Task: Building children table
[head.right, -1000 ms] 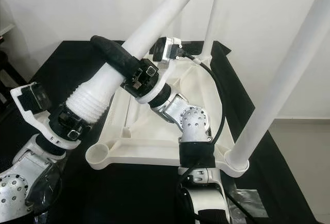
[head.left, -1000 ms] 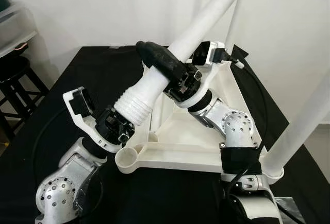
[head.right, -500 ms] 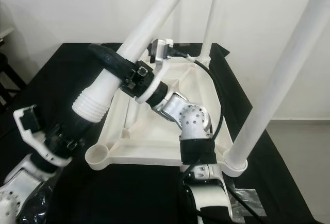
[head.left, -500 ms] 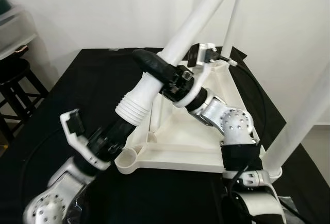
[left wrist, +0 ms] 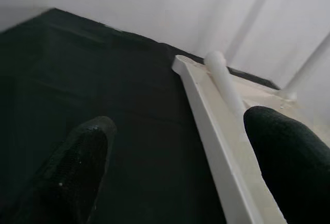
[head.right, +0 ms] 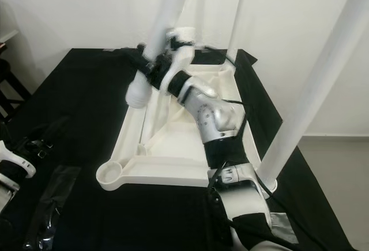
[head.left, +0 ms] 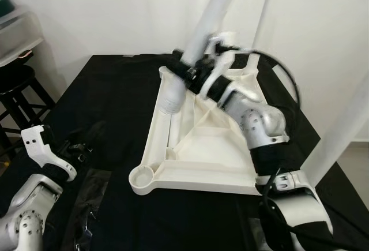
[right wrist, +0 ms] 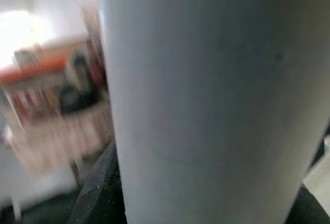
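While the white plastic rectangular tabletop lies upside down on the black-covered table, its sockets face upward so the legs can be dropped in from above. Two long white tube legs already stand in it: one at the far right corner and one at the near right corner. The right gripper has its jaws clamped around the third white tube leg, holding it steeply tilted with its ribbed lower end over the left rim of the tabletop near the far left corner; the right wrist view shows the tube pressed between the black fingers. I judge this grip serves to swing the ribbed end toward the empty round socket at the near left corner, which is well apart from it at this moment.

The left gripper hangs low at the near left, jaws wide and empty, away from the work and just beside crumpled clear plastic wrap. Open black cloth lies to the left of the tabletop, giving room to lower the leg. The table's left edge borders a dark stool; the standing legs crowd the right side, so a swing that way risks a knock.
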Available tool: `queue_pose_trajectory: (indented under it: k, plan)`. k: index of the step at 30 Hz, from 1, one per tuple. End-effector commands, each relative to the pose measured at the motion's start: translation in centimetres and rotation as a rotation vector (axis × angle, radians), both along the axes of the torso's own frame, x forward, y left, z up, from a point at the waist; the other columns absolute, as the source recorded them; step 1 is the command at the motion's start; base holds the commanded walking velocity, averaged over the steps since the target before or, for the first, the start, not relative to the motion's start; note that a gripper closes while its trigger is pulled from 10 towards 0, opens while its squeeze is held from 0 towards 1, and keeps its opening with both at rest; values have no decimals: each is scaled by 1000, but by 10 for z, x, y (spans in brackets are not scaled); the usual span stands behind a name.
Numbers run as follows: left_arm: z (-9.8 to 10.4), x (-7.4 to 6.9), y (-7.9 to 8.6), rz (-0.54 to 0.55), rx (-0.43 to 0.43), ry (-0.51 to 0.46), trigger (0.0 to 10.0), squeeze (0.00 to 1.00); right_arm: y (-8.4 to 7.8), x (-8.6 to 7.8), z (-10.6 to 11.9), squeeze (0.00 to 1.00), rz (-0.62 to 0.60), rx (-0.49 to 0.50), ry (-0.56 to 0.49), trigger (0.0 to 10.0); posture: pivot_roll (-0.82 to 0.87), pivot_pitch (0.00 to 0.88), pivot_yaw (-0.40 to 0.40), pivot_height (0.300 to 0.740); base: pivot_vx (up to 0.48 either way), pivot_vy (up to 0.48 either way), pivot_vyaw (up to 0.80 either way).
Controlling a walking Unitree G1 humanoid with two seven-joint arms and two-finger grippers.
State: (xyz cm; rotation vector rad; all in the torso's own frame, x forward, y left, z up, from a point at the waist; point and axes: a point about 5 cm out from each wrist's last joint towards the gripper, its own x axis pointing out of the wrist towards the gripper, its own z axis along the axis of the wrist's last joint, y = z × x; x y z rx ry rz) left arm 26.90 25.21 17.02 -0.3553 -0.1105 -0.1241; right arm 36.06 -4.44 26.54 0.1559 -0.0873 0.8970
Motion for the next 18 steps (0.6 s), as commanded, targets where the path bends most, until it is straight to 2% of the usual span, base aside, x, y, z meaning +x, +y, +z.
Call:
queue_pose_trajectory:
  k: [1, 2, 4, 6, 9, 10, 11, 12, 13, 14, 15, 17, 18]
  plan:
    - [0, 2, -15, -1, 86, 13, 10000, 0, 3, -3, -16, 0, 8, -29, 34, 10000, 1, 32, 2, 740, 0, 0, 0]
    - [0, 2, -15, -1, 86, 13, 10000, 0, 3, -3, -16, 0, 8, -29, 34, 10000, 1, 32, 2, 740, 0, 0, 0]
    - [-4, 4, -37, -60, 144, 38, 10000, 0, 0, -11, -25, 0, 30, -32, 45, 10000, 1, 36, 0, 740, 0, 0, 0]
    - [-4, 4, -37, -60, 144, 38, 10000, 0, 0, -11, -25, 0, 30, -32, 45, 10000, 1, 36, 0, 740, 0, 0, 0]
    - [-8, 3, -62, -127, 208, 43, 10000, 0, -7, -22, -33, 0, 38, -62, 18, 10000, -7, 46, 0, 740, 0, 480, 0]
    - [-10, 3, -67, -141, 212, 40, 10000, 0, -9, -29, -35, 0, 72, -65, 5, 10000, -8, 47, 1, 740, 0, 480, 0]
    - [-10, 3, -67, -141, 212, 40, 10000, 0, -9, -29, -35, 0, 72, -65, 5, 10000, -8, 47, 1, 740, 0, 480, 0]
    - [-12, 2, -73, -158, 215, 39, 10000, 0, -14, -42, -35, 0, 128, -62, -56, 10000, -10, 48, 2, 740, 0, 480, 0]
    - [-12, 2, -73, -158, 215, 39, 10000, 0, -14, -42, -35, 0, 128, -62, -56, 10000, -10, 48, 2, 740, 0, 480, 0]
    - [-13, 2, -76, -166, 217, 40, 10000, 0, -16, -51, -35, 0, 168, -60, -100, 10000, -10, 48, 2, 740, 0, 480, 0]
    - [-15, 2, -80, -172, 230, 40, 10000, 0, -19, -63, -36, 0, 249, -53, -118, 10000, -14, 55, 8, 740, 0, 480, 0]
    - [-15, 2, -80, -172, 230, 40, 10000, 0, -19, -63, -36, 0, 249, -53, -118, 10000, -14, 55, 8, 740, 0, 480, 0]
    - [-15, 1, -83, -180, 237, 39, 10000, 0, -23, -72, -38, 0, 325, -67, -121, 10000, -17, 57, 11, 740, 0, 480, 0]
